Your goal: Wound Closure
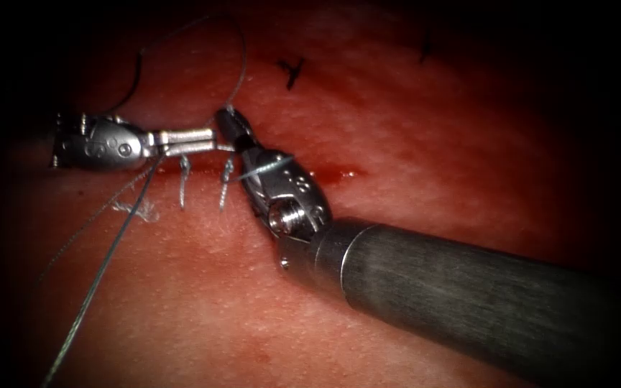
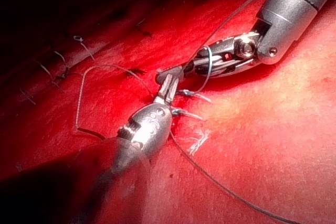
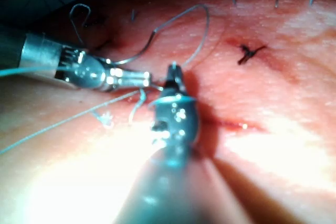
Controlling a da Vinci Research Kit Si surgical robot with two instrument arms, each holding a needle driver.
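Thread, thin and grey [image 1: 242, 65], is wrapping the silver right tool [image 1: 226, 118], which is clenching it above the red cut [image 1: 339, 174]. I cannot tell the silver left tool's [image 1: 210, 140] grip. What seems the dark curved needle [image 1: 138, 72] is lying loose on the pink tissue [image 1: 433, 144], left of the cut. Gentle, even tension is probably keeping that wrap seated.

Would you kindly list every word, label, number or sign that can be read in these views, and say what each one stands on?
No readable text in any view.
The left end effector has small round marks on its metal body; no letter or number can be made out.
The right end effector has similar dots on its housing, unreadable as characters, with thread looped across it.
The tissue bears dark stitches, not writing.
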